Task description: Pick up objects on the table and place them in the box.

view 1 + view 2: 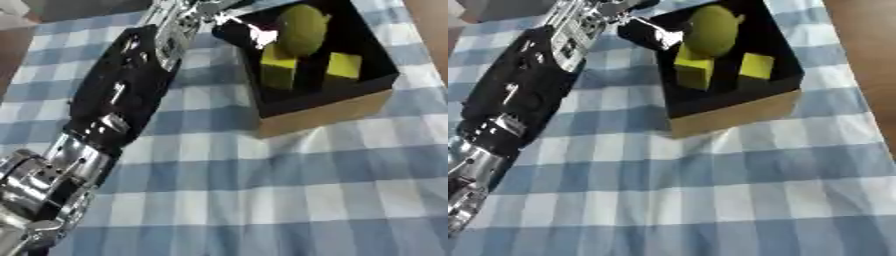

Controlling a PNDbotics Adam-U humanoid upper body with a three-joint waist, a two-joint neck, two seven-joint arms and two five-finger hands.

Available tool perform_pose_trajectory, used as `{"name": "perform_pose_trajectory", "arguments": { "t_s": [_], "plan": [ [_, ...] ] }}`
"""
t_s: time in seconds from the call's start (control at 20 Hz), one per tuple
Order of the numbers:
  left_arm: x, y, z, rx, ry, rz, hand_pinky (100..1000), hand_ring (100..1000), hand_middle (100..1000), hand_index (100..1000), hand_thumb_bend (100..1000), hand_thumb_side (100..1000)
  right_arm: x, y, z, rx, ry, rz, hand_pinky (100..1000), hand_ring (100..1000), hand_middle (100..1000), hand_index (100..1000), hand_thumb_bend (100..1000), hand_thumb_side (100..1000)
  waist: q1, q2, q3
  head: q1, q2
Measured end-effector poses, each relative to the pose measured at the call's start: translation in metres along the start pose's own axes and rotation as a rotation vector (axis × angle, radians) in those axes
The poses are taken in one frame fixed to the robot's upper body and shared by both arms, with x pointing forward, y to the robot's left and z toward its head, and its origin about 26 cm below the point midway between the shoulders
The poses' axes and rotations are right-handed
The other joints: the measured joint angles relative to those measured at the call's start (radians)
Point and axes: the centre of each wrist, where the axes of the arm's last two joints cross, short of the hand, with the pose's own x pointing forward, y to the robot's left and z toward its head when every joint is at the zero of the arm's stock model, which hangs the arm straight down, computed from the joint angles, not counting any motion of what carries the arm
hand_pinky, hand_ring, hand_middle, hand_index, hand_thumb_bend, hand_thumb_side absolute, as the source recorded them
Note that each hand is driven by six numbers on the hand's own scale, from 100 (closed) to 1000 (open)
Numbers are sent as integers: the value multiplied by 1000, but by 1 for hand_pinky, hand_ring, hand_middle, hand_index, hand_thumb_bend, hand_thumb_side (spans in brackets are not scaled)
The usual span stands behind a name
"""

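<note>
A box (pixel 328 112) with cardboard walls and a black inside stands at the upper right of the checked cloth. Inside it lie two yellow blocks (pixel 278 67) (pixel 343 66). An olive-green rounded object (pixel 302 27) rests above them toward the box's far side. My left arm (pixel 118 100) stretches from the lower left up to the top of the view. My left hand (pixel 238 31) reaches over the box's far-left rim, right beside the green object. Whether the hand touches the green object is unclear. My right hand shows in neither view.
The blue-and-white checked cloth (pixel 710 190) covers the table in front of and beside the box. Bare brown table (pixel 868 60) shows along the right edge. A grey shape (pixel 496 9) lies at the top left corner.
</note>
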Motion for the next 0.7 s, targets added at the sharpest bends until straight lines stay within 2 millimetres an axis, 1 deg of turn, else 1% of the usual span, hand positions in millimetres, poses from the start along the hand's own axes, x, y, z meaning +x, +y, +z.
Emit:
{"name": "perform_pose_trajectory", "arguments": {
  "t_s": [0.1,0.15,0.2,0.25,0.35,0.55,0.6,0.65,0.7],
  "plan": [
    [0,1,0,12,8,-24,884,871,818,971,609,677,0,0,0,0,0,0,931,1000,403,885,100,470,0,0,2,-2,1],
    [1,1,0,20,10,-35,884,871,818,971,609,677,0,0,0,0,1,0,931,1000,403,885,100,470,0,0,2,-4,1],
    [1,1,0,26,12,-43,884,869,814,962,565,685,0,0,0,0,1,0,930,1000,403,885,100,470,0,0,2,-6,2],
    [1,1,0,31,14,-47,884,868,812,959,543,691,0,0,1,-1,2,0,930,1000,403,885,100,470,0,0,2,-7,2],
    [1,-1,1,42,16,-48,884,869,813,953,521,693,0,0,1,-1,4,-1,930,1000,403,885,100,470,0,0,2,-10,9],
    [2,-1,3,69,13,-17,876,857,801,941,306,663,-1,0,3,-1,8,1,930,1000,405,885,100,470,0,0,5,-11,19],
    [3,-1,4,88,13,-1,871,847,791,937,216,680,-1,0,3,-2,7,1,929,1000,406,885,100,470,0,-1,6,-11,23],
    [4,0,5,117,12,26,867,839,782,933,172,680,-1,-1,3,-3,6,1,929,1000,406,885,100,470,0,-1,9,-12,27],
    [5,1,9,153,13,60,854,820,759,917,100,670,-1,-1,3,-5,6,1,928,1000,409,885,100,470,0,-1,11,-15,29]
  ]
}}
